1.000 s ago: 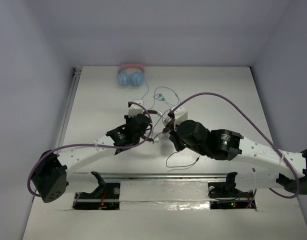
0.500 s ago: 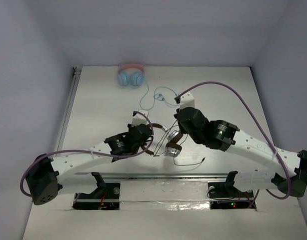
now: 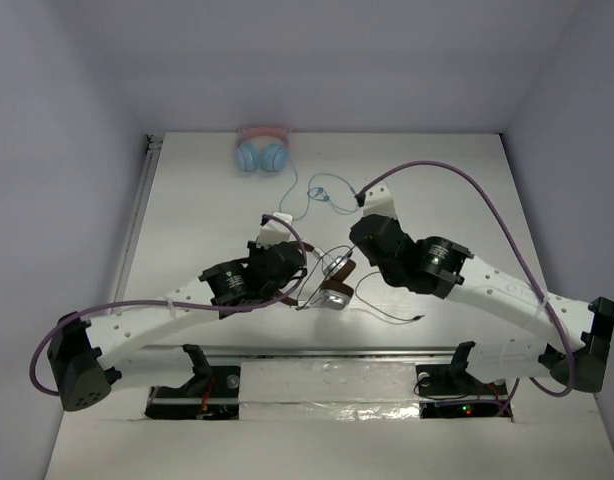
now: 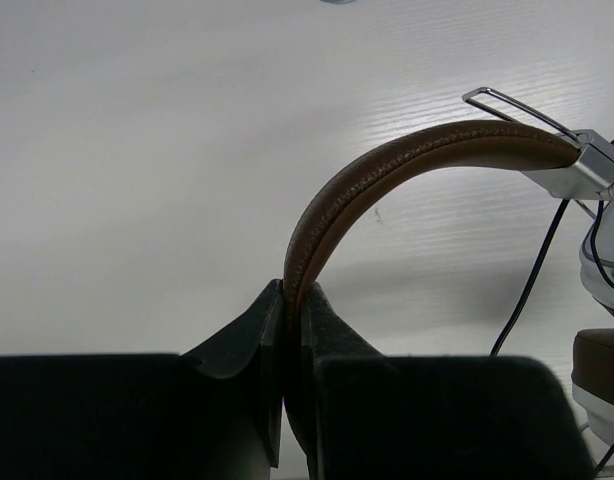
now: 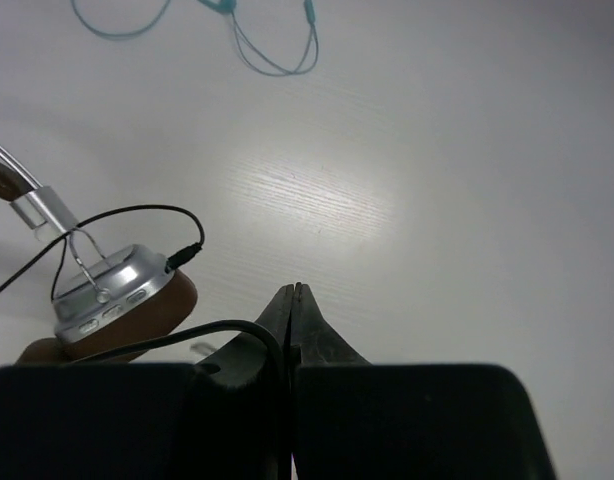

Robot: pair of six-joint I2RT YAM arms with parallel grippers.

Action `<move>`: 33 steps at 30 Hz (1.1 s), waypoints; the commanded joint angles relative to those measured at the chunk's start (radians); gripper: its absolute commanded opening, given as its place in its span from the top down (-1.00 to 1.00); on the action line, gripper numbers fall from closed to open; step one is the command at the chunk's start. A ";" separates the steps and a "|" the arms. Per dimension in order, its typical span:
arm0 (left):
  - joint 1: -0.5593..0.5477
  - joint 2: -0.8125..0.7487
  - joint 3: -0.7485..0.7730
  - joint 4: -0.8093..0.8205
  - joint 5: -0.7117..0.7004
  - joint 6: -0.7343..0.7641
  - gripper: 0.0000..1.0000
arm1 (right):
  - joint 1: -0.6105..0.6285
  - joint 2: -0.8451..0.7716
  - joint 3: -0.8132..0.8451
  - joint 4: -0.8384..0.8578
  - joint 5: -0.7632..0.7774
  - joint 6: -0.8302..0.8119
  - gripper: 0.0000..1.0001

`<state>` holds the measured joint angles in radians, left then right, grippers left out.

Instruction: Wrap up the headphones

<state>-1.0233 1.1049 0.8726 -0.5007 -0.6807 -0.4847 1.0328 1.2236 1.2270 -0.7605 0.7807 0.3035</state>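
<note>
The headphones (image 3: 337, 283) have a brown headband (image 4: 407, 160) and brown and silver ear cups (image 5: 117, 300). They are held at the table's middle. My left gripper (image 3: 304, 268) is shut on the headband, which is pinched between the jaws in the left wrist view (image 4: 292, 298). My right gripper (image 3: 358, 229) is just beyond the headphones, to their right. It is shut on the thin dark cable (image 5: 187, 333), which runs into the closed jaws (image 5: 295, 292). The cable's loose end (image 3: 415, 318) trails on the table to the right.
Pink-and-light-blue headphones (image 3: 262, 150) lie at the table's far edge. Their blue cable (image 3: 317, 190) curls toward the middle and also shows in the right wrist view (image 5: 272, 60). A metal rail (image 3: 327, 350) runs along the near edge.
My right gripper moved away from over the headphones toward the far right with the cable. My left gripper shifted a little with the headband. The cable's loose end slid right.
</note>
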 commanded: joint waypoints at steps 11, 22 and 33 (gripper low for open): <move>-0.023 -0.117 0.066 0.064 0.288 0.181 1.00 | -0.085 0.017 -0.053 0.300 0.097 -0.078 1.00; -0.012 -0.204 0.141 0.077 0.357 0.187 1.00 | -0.151 -0.059 -0.204 0.535 -0.115 -0.052 1.00; 0.149 -0.254 0.209 0.152 0.546 0.224 1.00 | -0.310 -0.254 -0.494 0.949 -0.710 0.022 0.94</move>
<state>-0.9138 0.8837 1.0077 -0.4492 -0.2226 -0.2657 0.7513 1.0012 0.7803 -0.0288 0.2710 0.2920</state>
